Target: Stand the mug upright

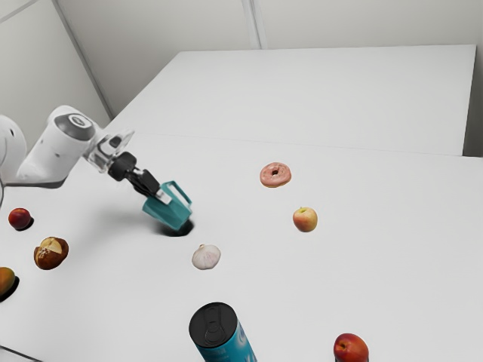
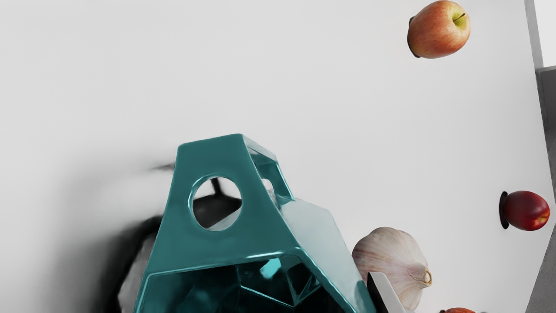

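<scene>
The teal mug (image 1: 167,213) leans at a slant in the exterior view, with its handle on the upper right side and a dark shadow under its lower end. My gripper (image 1: 157,194) reaches down to its upper part and is shut on it. From the wrist view, the mug (image 2: 217,248) presents its handle and part of its open mouth, while my gripper (image 2: 256,289) holds it at the bottom edge. One fingertip (image 2: 384,293) lies against the mug's wall. Whether the mug's low end touches the table cannot be told.
Garlic (image 1: 206,256) lies close to the mug. Farther off are a donut (image 1: 275,175), an apple (image 1: 305,219), a red fruit (image 1: 351,348) and a blue can (image 1: 226,343). Bread (image 1: 51,253) and more fruit lie at the exterior view's left on the white table (image 1: 339,302).
</scene>
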